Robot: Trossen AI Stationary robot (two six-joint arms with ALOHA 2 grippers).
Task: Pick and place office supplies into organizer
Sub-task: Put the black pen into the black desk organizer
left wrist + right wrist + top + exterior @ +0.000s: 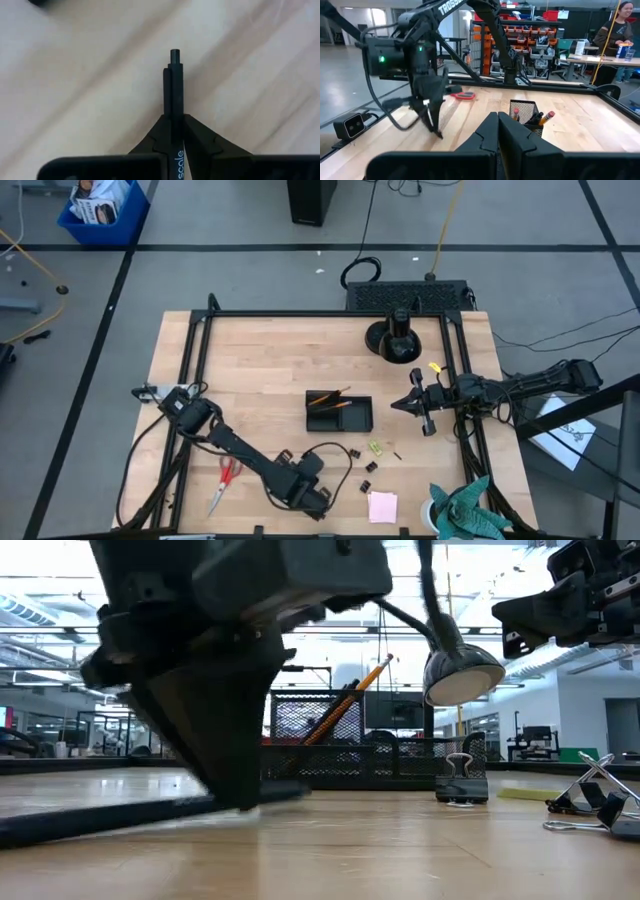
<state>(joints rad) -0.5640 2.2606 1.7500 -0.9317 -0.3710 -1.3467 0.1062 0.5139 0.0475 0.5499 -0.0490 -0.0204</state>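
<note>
My left gripper (314,500) is near the table's near edge, pointing down, shut on a thin black pen (174,80). In the low view the left gripper (240,802) fills the left side, and the pen (120,815) runs low along the wood. The black organizer (338,412) stands mid-table holding two orange pencils (330,396). My right gripper (405,403) is shut and hovers to the organizer's right, touching nothing. The red-handled scissors (225,480), binder clips (368,467), a yellow-green piece (375,447) and a pink pad (382,506) lie flat on the wood. My left gripper pinches the pen between its two fingers (197,135), coming from above and lying across it. The hold is a little way back from the pen's button end (174,52), which sticks out past the fingers. The pen is about level, low over the wood. Whether it rests there, I cannot tell.
A round black stand base (395,340) sits near the far edge and a teal-green potted plant at the near right corner. A black cable loop (330,450) lies between the organizer and the left gripper. A person (619,22) is in the room beyond. Bare wood lies left of the organizer.
</note>
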